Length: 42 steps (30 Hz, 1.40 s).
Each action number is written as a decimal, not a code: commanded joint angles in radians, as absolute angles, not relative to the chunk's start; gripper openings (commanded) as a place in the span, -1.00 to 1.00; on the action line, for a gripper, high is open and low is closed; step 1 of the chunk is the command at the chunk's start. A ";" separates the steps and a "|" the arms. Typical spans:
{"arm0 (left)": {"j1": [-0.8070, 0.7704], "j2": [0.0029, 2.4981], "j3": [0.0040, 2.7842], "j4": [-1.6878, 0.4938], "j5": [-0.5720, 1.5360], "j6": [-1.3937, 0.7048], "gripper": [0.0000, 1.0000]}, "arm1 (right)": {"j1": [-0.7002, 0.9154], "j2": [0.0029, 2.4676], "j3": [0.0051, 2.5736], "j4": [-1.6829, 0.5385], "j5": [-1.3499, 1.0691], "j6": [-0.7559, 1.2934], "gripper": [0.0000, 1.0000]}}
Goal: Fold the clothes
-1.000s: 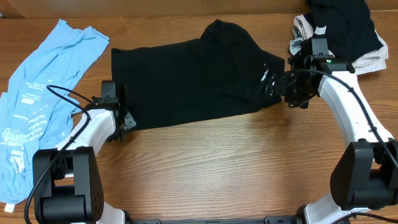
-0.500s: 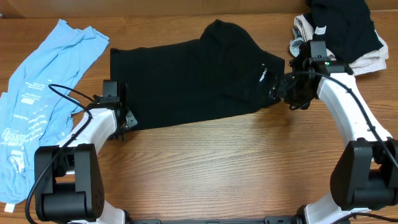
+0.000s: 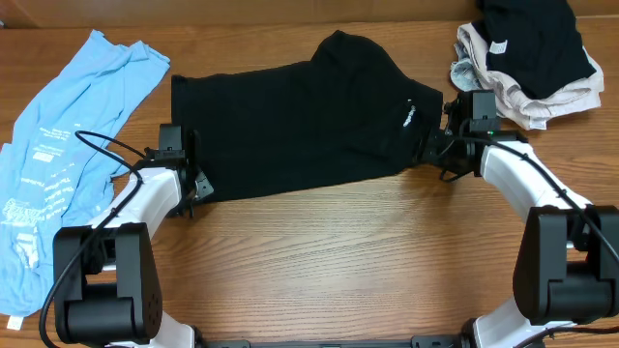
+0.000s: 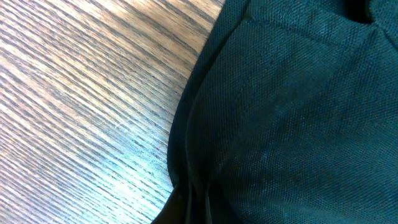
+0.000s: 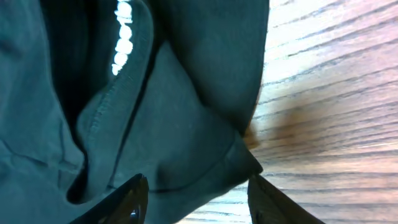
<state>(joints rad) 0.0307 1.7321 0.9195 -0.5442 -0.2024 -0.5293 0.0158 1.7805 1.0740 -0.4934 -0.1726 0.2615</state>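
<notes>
Black shirt lies flat on table. It's soft, limp & light, so it'll sag; we'd take it by hem corners. Right gripper: jaws spread, hem corner betw. them. Left gripper: shirt edge right under it, jaws hidden, can't tell. No containers; clothes pile sits beyond the right jaws.

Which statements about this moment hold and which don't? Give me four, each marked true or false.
1. The black garment lies spread on the table between the left gripper and the right gripper. True.
2. The light blue garment lies at the table's right end. False: it lies at the left end.
3. The right gripper's fingers stand apart, a corner of the black garment between them. True.
4. The white logo print is beside the left gripper. False: it is near the right gripper.
</notes>
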 commanded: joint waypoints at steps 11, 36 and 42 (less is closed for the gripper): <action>0.034 1.775 0.897 -0.571 -0.156 -0.540 -0.91 | 0.020 1.809 1.016 -0.348 -0.150 0.323 -0.30; 0.123 1.775 0.949 -0.768 0.064 -0.407 -0.92 | -0.073 1.845 1.015 -0.559 -0.101 0.419 -0.92; 0.135 1.775 0.979 -0.943 -0.002 -0.333 -0.92 | -0.141 1.844 1.031 -0.723 -0.125 0.419 -0.92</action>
